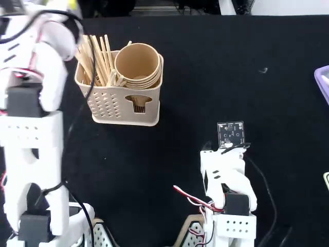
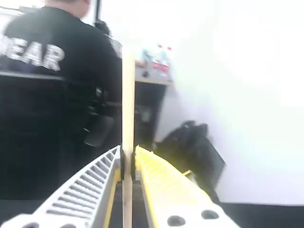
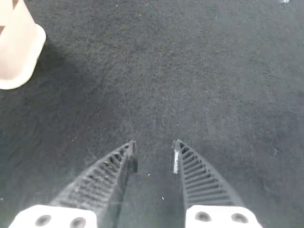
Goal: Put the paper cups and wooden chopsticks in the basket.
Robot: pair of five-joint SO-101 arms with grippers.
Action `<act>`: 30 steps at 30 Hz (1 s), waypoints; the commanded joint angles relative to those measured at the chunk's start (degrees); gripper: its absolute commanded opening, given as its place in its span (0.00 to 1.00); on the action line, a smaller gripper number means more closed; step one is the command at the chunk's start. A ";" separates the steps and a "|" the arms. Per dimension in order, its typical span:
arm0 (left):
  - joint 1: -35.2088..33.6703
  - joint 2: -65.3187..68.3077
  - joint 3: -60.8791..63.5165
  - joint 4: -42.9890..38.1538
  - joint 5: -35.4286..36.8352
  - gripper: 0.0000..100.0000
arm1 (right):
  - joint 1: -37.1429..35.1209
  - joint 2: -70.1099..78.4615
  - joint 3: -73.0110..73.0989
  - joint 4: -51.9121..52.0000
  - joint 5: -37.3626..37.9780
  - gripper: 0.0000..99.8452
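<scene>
At the upper left of the high view stands the beige perforated plastic basket (image 1: 123,110). A stack of tan paper cups (image 1: 136,62) is nested in its right part, and a bundle of pale wooden chopsticks (image 1: 97,59) leans in its left part. The white left arm (image 1: 36,62) rises just beside the basket's left wall.

In the left wrist view, the left gripper (image 2: 127,154) is clamped on one more long pale wooden chopstick (image 2: 128,95), which runs straight up between the jaws towards the top of the frame.

The step in hand appears to be dropping this stick in with the others. To do it well, the stick's lower end should be brought over the left part of the basket, away from the cups. It should then be lowered past the rim before the jaws part, so that it neither tips out nor pushes the light basket over. From above I cannot tell the held stick from the bundle.

Lower in the high view, the right gripper (image 3: 154,154) hangs with its jaws apart over the black table cloth (image 1: 231,67), holding nothing and well apart from the basket.
</scene>
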State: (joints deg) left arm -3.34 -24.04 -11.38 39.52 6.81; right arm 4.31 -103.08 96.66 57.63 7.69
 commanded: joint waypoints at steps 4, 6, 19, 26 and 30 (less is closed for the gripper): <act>2.15 -2.20 17.19 -24.18 0.00 0.03 | -0.79 -5.14 -0.13 0.18 0.70 0.13; 2.15 -2.29 21.14 -29.71 0.00 0.03 | -0.79 -5.14 -0.13 0.18 0.70 0.13; 2.07 -3.43 24.75 -19.78 0.00 0.03 | -0.79 -5.14 -0.13 0.18 0.70 0.13; 2.59 -8.79 23.25 -8.97 0.00 0.06 | -0.79 -5.14 -0.13 0.18 0.70 0.13; 2.24 -9.32 23.60 -8.79 0.00 0.18 | -0.79 -5.14 -0.13 0.18 0.70 0.13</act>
State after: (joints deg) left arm -1.49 -33.10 14.02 30.11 6.81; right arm 4.31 -103.08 96.66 57.63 7.87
